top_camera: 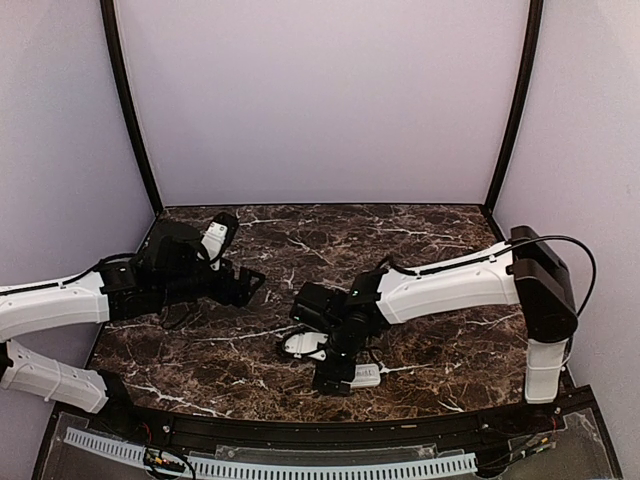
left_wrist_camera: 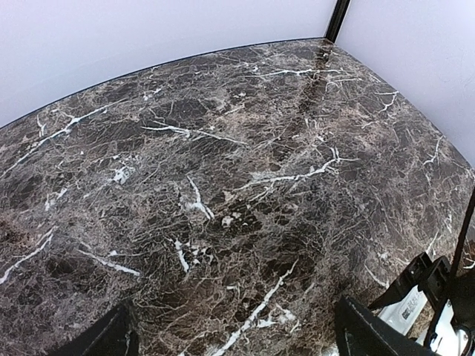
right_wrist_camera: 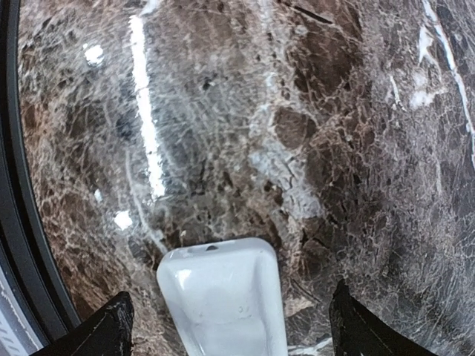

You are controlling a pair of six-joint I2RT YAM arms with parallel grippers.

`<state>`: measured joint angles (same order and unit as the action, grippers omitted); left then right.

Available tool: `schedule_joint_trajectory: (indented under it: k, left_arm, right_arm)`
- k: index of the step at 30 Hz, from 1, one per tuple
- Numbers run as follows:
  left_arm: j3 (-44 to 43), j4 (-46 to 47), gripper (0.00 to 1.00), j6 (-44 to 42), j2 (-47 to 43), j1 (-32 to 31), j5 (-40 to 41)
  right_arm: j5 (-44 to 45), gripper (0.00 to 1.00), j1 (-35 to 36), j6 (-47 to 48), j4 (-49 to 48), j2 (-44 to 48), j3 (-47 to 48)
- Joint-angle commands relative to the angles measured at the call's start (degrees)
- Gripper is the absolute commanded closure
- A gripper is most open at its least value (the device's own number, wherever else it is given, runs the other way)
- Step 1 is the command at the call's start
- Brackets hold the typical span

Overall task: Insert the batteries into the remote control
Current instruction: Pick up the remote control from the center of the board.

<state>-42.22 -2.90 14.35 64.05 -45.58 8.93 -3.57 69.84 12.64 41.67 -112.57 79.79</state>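
Nearest the bases, close to the rim of the bench: right claw, released, fingers spread wide, gripping nothing. Directly between those fingers, low and just ahead: remote, white, flat on the marble, clear of both fingers with a gap on either side. Long axis straight out along the claw's pointing line, crosswise to its closing line; rounded end foremost, other end lost under the wrist. No screen or buttons on the part in view, only a small dark notch at the leading end; probably back face up, not certain.

Farther out and to the left of that claw: left claw, likewise released, fingers far apart over bare marble, nothing between them or ahead but veined stone. Off to its right, low: a bit of the right arm.

Batteries: not found in any view; perhaps inside the remote, perhaps hidden under an arm; cannot tell.

Judging by this layout: right arm much the nearer, straddling the remote across its short width, so closing from here likely to pinch the long sides. Left arm well apart, needing a swing to its right to help.
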Motion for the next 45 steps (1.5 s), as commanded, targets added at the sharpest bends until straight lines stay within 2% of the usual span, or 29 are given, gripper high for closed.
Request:
schedule_joint_trajectory:
  k: [1,6,11,15,18,22,24,28,31,32,36,40,45]
  left_arm:
    - [1.3,0.5,0.10,0.0,-1.2,0.2,1.4]
    - [1.9,0.1,0.10,0.0,-3.2,0.2,2.9]
    - [2.7,0.5,0.10,-0.5,-4.6,0.2,4.0]
    - [2.4,-0.4,0.11,-0.7,-5.1,0.2,4.5]
    - [2.6,-0.6,0.13,-0.8,-6.6,0.2,4.5]
    - [3.4,0.6,0.15,-1.8,-9.3,0.2,3.5]
    - [3.6,1.9,0.18,-3.3,-10.4,0.2,0.4]
    - [3.3,4.1,0.23,-5.8,-10.7,0.2,-12.9]
    - [3.3,7.8,0.22,-7.0,-10.8,0.1,-23.9]
    - [3.3,10.1,0.22,-7.2,-10.5,0.1,-30.7]
    - [1.7,15.2,0.15,-6.5,-8.2,-0.1,-47.0]
    - [-1.1,19.0,0.06,-7.2,-6.6,-1.7,-50.5]
    - [-7.1,20.6,0.02,-8.0,-1.9,-3.4,-50.6]
  right_arm:
    - [2.1,0.15,0.2,-0.7,3.6,-3.3,2.6]
    - [0.9,0.21,0.6,-1.1,4.0,-3.8,2.2]
    - [0.7,0.44,0.6,-1.3,5.4,-5.5,3.4]
    - [0.9,0.53,0.7,-1.7,5.8,-6.2,4.5]
    - [0.5,0.59,0.7,-1.9,5.5,-4.9,4.6]
    - [0.6,0.61,0.5,-2.7,5.0,-1.6,4.8]
    - [-0.4,0.64,0.0,-3.7,3.6,1.7,4.8]
    - [-8.1,0.67,-3.8,-7.9,-3.6,11.7,2.3]
    - [-17.1,0.67,-7.8,-12.0,-14.8,22.4,-2.1]
    - [-19.7,0.67,-8.9,-12.6,-19.8,25.5,-4.0]
    - [-25.2,0.69,-11.1,-17.5,-34.7,31.8,-7.8]
    - [-28.8,0.72,-11.5,-20.1,-42.0,32.6,-7.3]
    - [-30.0,0.73,-11.5,-23.9,-52.4,33.1,-8.4]
